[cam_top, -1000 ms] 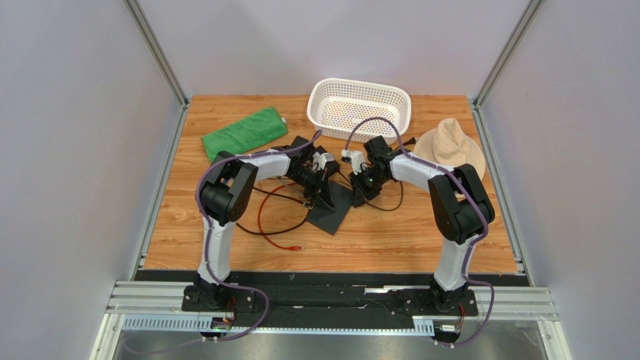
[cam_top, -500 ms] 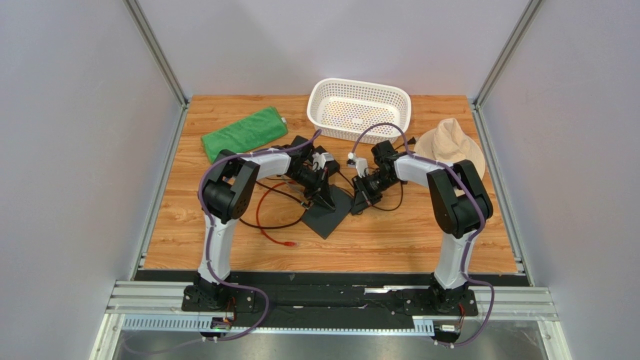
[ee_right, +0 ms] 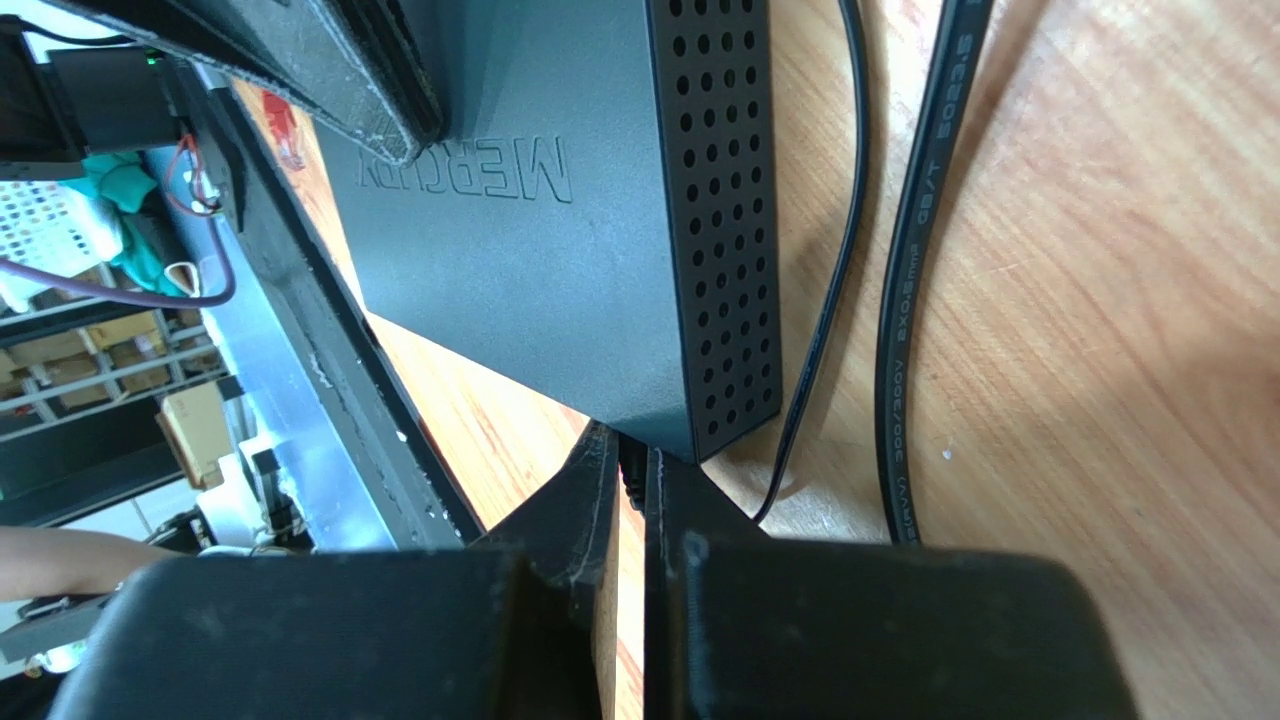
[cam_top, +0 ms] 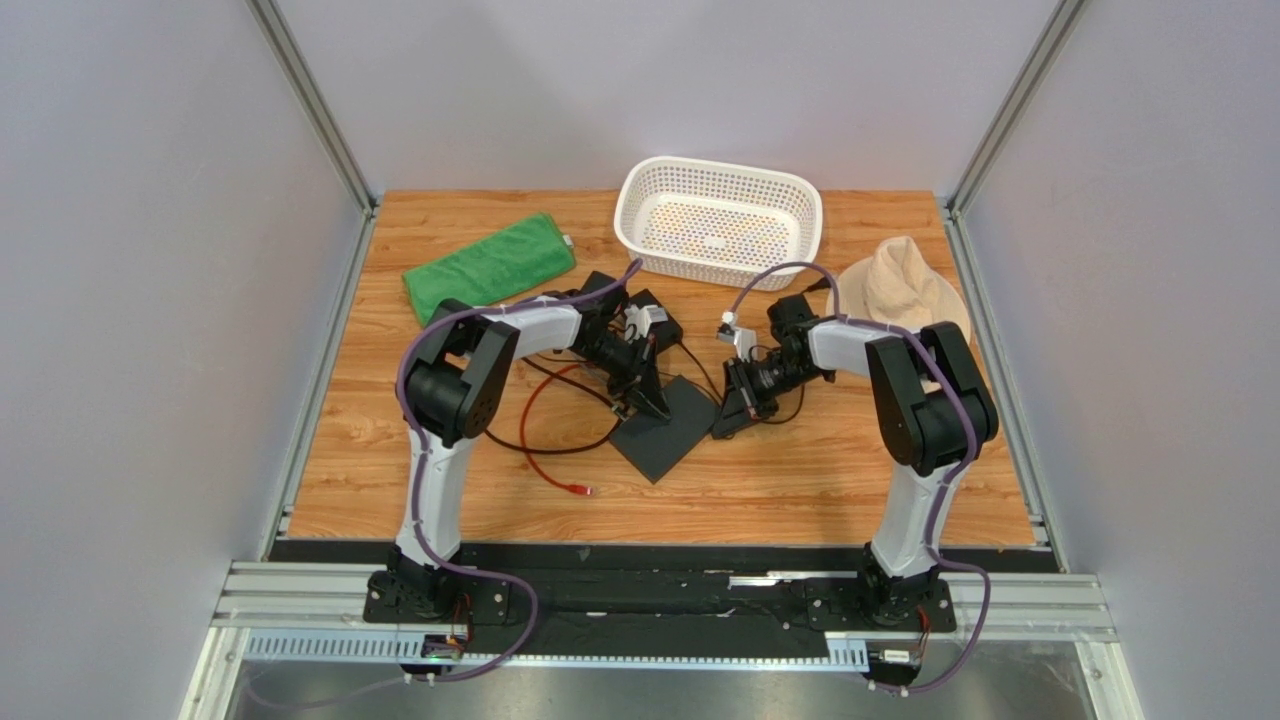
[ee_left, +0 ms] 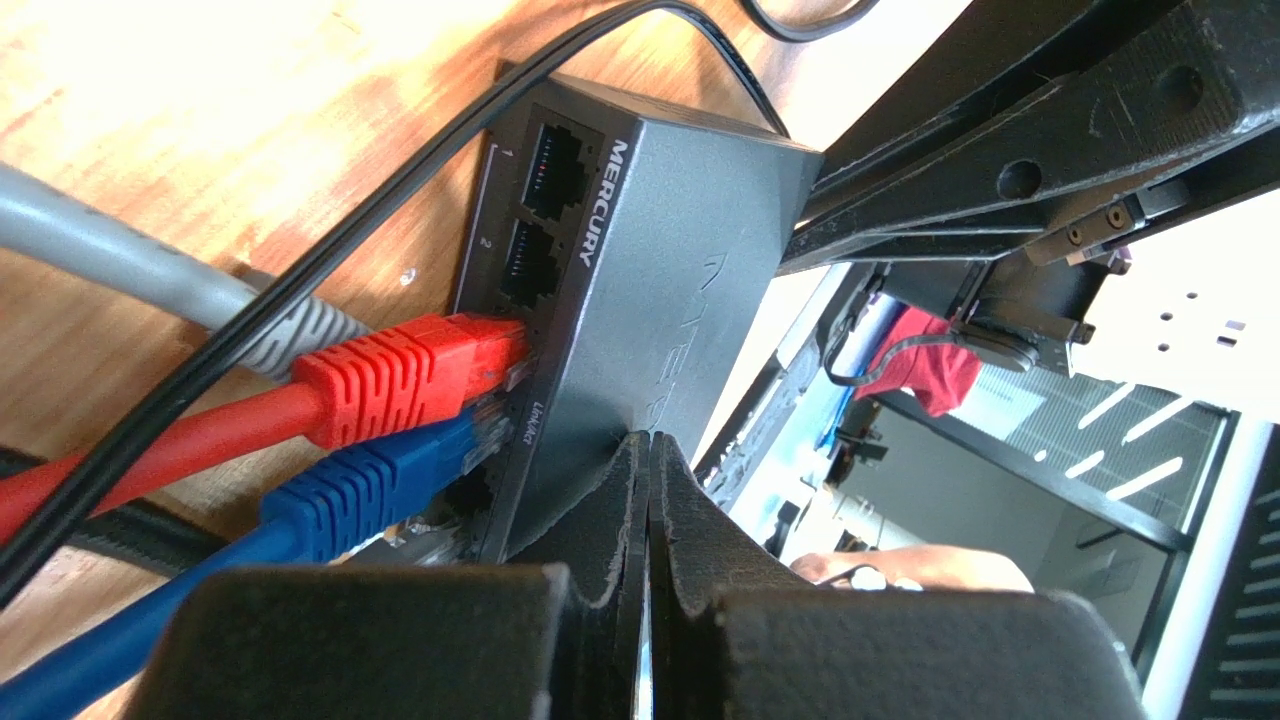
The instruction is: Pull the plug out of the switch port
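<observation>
The switch (cam_top: 672, 428) is a flat black slab mid-table. In the left wrist view the switch (ee_left: 676, 270) has a red plug (ee_left: 406, 375) and a blue plug (ee_left: 376, 480) seated in its ports, with two ports empty above them. My left gripper (ee_left: 649, 450) is shut with nothing between its jaws, and its tips rest on the switch's top. My right gripper (ee_right: 631, 458) is at the switch's right corner (ee_right: 721, 405), its jaws closed to a narrow slit on a small black plug. A thin black cord (ee_right: 842, 225) runs to that spot.
A red cable (cam_top: 529, 435) loops left of the switch, its loose end (cam_top: 589, 491) on the wood. A flat black cable (ee_right: 924, 300) lies beside the switch. A green cloth (cam_top: 489, 266), a white basket (cam_top: 718, 218) and a beige hat (cam_top: 902, 288) sit at the back.
My right gripper has moved toward the near edge. The switch has turned and shifted a little. The left gripper stays on the switch.
</observation>
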Robot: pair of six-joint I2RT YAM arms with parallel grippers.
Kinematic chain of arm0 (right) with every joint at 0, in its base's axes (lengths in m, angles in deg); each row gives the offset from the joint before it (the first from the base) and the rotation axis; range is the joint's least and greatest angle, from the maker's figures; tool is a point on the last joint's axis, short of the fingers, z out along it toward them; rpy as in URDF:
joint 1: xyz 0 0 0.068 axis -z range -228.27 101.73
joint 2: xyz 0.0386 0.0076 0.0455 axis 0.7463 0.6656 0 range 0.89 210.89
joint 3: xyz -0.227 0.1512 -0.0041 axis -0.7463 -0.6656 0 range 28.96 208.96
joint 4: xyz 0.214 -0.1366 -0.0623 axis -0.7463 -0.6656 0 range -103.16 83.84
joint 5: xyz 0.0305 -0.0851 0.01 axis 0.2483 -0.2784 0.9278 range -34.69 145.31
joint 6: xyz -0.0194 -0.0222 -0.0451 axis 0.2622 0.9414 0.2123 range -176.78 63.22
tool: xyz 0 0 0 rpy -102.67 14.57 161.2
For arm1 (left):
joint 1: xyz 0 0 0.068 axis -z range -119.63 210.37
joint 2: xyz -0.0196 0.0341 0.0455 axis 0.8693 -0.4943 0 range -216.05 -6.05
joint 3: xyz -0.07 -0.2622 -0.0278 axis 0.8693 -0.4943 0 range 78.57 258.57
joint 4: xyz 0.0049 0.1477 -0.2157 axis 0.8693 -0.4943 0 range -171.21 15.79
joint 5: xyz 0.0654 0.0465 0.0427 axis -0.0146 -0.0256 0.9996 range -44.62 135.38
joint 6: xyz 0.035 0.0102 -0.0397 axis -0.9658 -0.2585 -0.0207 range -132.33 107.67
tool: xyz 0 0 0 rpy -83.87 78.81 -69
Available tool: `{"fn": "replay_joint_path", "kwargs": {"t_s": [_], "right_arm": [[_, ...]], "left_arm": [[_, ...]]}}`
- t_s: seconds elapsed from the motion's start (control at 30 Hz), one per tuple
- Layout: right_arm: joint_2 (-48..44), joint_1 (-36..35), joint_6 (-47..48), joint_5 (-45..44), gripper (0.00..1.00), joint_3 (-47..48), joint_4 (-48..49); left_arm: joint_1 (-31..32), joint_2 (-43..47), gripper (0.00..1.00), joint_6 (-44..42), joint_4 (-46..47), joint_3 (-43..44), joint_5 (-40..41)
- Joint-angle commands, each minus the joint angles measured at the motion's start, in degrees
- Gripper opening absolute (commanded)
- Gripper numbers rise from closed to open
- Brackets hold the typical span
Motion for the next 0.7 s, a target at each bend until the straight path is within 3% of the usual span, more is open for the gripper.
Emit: {"fn": "replay_joint_path", "kwargs": {"t_s": [0.0, 0.13, 0.27, 0.47, 0.67], "right_arm": [[1.4, 1.0, 1.3, 4.9, 0.0, -0.2, -9.5], [0.0, 1.0, -1.7, 9.3, 0.0, -4.4, -2.6], [-5.2, 1.0, -11.3, 6.4, 0.0, -11.2, 8.7], [-5.9, 1.0, -8.5, 5.4, 0.01, -10.3, 3.7], [-3.3, 1.6, -4.9, 5.5, 0.0, -7.0, 0.1]], "left_arm": [[-0.6, -3.7, 0.0, -3.4, 0.4, -1.5, 16.4], [0.0, -3.9, 0.0, -3.9, 0.0, -1.1, 16.2], [0.4, -3.8, 0.0, -4.3, -0.1, -1.5, 16.7], [1.3, -3.1, 0.0, -6.9, -1.9, -0.7, 19.9], [5.0, 2.4, 0.0, -11.3, -3.0, 3.0, 15.4]]}}
